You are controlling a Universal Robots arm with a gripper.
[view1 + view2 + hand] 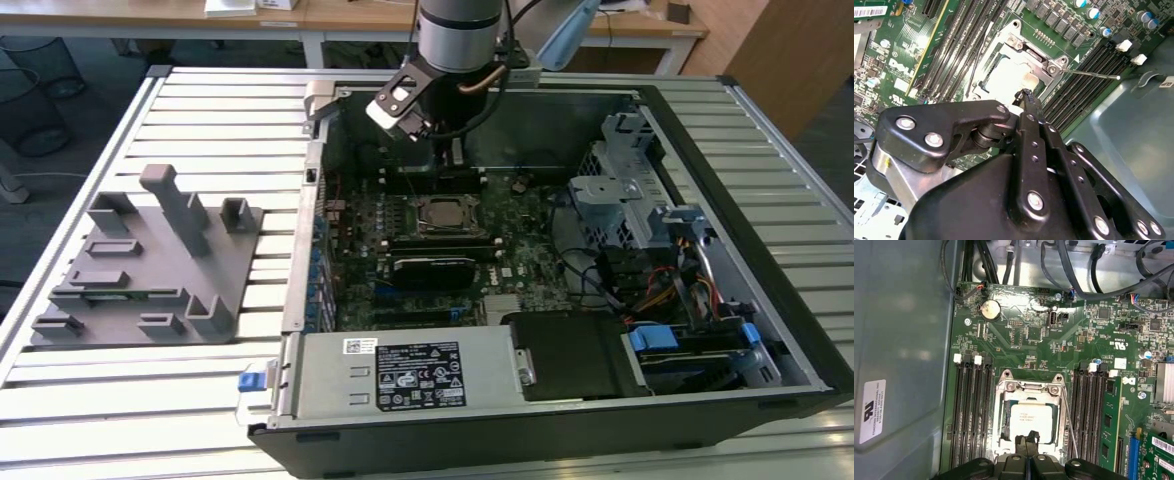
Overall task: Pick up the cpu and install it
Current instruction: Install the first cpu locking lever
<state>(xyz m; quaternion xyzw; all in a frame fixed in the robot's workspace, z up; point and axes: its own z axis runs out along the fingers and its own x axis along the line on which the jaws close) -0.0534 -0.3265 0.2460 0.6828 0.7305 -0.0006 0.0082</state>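
Note:
The cpu (438, 213) is a small square chip with a silvery top. It lies flat in the open socket frame (1004, 390) on the green motherboard (521, 215), inside the opened computer case. In both wrist views the cpu (1033, 416) (1006, 80) sits just beyond my fingertips. My gripper (451, 160) hangs over the board a little behind the socket, its black fingers (1027, 446) pressed together with nothing between them. The gripper (1026, 95) is clear of the chip and does not touch it.
A grey plastic fixture tray (147, 270) lies on the slatted table at the exterior view's left. Memory slots (971, 410) flank the socket, and a thin metal lever (1089, 74) sticks out beside it. The power supply (400, 375), drive cage (627, 190) and cables (667, 290) crowd the case.

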